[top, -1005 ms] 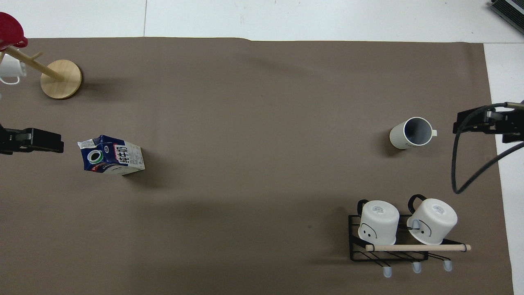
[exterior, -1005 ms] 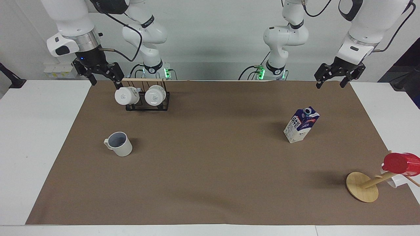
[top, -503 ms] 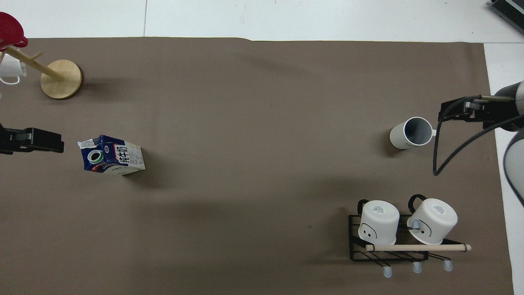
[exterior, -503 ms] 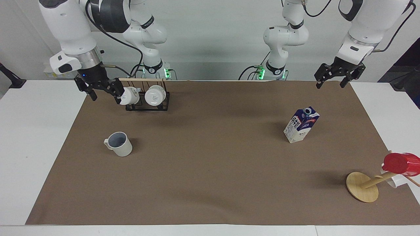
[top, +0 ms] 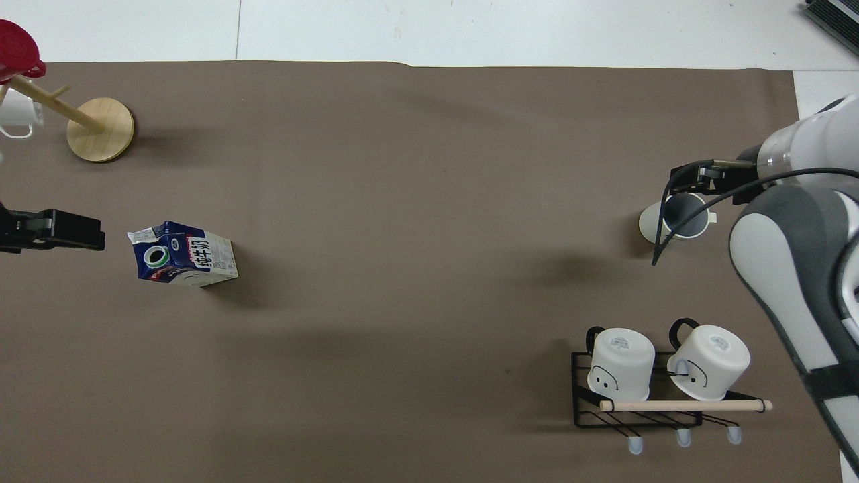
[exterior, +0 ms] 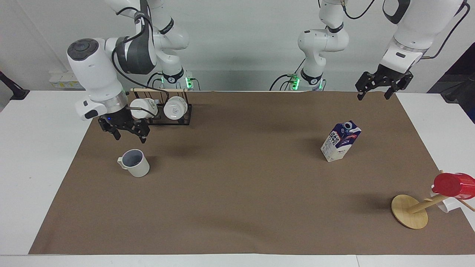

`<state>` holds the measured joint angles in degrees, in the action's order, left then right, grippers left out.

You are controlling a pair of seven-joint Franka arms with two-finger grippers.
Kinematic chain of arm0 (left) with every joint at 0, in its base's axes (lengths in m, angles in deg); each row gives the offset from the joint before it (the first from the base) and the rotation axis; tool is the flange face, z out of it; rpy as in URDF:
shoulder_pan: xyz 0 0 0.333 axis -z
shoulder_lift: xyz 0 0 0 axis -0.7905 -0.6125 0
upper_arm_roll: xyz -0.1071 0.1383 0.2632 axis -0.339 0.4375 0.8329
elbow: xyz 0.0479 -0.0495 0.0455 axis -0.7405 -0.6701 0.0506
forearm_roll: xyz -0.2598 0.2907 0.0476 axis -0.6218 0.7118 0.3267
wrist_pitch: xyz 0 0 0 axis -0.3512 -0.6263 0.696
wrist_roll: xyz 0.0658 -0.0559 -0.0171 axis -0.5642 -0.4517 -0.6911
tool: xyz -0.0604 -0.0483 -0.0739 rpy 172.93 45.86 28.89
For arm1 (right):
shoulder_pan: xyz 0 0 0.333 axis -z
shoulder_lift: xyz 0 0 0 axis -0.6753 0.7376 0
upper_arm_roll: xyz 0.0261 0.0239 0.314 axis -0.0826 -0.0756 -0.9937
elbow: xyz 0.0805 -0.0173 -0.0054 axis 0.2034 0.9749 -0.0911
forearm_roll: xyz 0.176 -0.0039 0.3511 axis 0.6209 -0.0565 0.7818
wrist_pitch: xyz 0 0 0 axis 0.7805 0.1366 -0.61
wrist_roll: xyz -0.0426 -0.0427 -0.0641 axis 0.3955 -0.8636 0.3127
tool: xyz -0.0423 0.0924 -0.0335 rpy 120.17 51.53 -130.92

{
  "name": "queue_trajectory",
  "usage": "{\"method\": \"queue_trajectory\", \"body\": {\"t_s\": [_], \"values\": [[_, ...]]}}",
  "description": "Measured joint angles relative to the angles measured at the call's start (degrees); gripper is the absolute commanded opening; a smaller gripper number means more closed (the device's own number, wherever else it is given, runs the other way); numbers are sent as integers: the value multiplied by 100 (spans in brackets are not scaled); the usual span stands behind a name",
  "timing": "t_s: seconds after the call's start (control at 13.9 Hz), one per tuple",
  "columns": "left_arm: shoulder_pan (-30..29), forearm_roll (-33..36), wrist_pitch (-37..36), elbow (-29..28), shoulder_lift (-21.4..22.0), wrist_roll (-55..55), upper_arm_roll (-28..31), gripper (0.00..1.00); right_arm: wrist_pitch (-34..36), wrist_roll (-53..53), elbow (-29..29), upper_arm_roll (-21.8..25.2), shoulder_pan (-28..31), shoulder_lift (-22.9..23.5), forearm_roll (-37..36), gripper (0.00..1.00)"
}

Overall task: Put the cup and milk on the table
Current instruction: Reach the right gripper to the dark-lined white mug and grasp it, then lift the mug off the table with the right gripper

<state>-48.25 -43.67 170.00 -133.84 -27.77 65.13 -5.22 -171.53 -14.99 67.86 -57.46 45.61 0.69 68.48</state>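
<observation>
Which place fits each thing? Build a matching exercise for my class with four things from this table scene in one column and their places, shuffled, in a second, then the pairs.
Things
1. cup
2. milk carton
3. two white mugs
4. red cup

Places
A. on the black rack
B. on the wooden stand
C. upright on the mat, under the open right gripper
D. upright on the mat, toward the left arm's end

Pairs: 1-C, 2-D, 3-A, 4-B
</observation>
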Motion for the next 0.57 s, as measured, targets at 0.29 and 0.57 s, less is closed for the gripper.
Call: {"method": "queue_trajectory", "body": {"t_s": [0.29, 0.57], "values": [[0, 0, 0, 0, 0, 0, 0, 100, -356, 0, 301, -1, -5, 159, 0, 100], [0, 0, 0, 0, 0, 0, 0, 100, -877, 1, 641, 0, -5, 280, 0, 100]]}}
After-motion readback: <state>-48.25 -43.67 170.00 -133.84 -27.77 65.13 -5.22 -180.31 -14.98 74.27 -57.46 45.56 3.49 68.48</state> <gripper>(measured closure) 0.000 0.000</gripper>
